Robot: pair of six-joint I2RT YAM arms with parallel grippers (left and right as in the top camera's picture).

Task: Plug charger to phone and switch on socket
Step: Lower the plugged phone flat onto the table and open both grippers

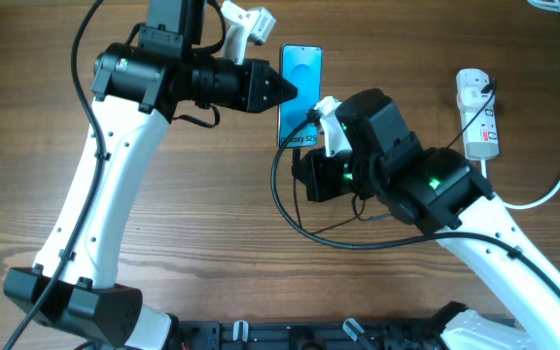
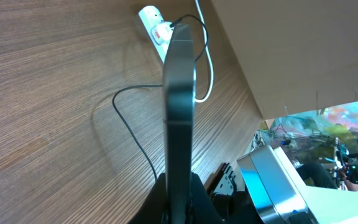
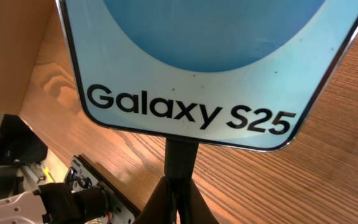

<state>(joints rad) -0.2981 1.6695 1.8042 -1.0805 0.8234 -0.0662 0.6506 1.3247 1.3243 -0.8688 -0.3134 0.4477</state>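
The phone point(image 1: 302, 73) has a teal-blue screen and is held up above the table's far middle. My left gripper point(image 1: 293, 93) is shut on its left edge. In the left wrist view the phone point(image 2: 179, 93) shows edge-on between the jaws point(image 2: 179, 205). My right gripper point(image 3: 180, 198) is shut on the charger's black connector point(image 3: 181, 158). The connector meets the phone's lower edge point(image 3: 191, 74) under the "Galaxy S25" text. The thin black charger cable point(image 1: 282, 204) loops back under the right arm. The white socket point(image 1: 478, 112) lies at the far right and also shows in the left wrist view point(image 2: 156, 28).
The socket's thick white cord point(image 1: 552, 190) curves along the table's right side. The charger cable point(image 2: 135, 130) trails over the wood towards the socket. Both arms crowd the middle of the table. The arm bases sit at the near edge.
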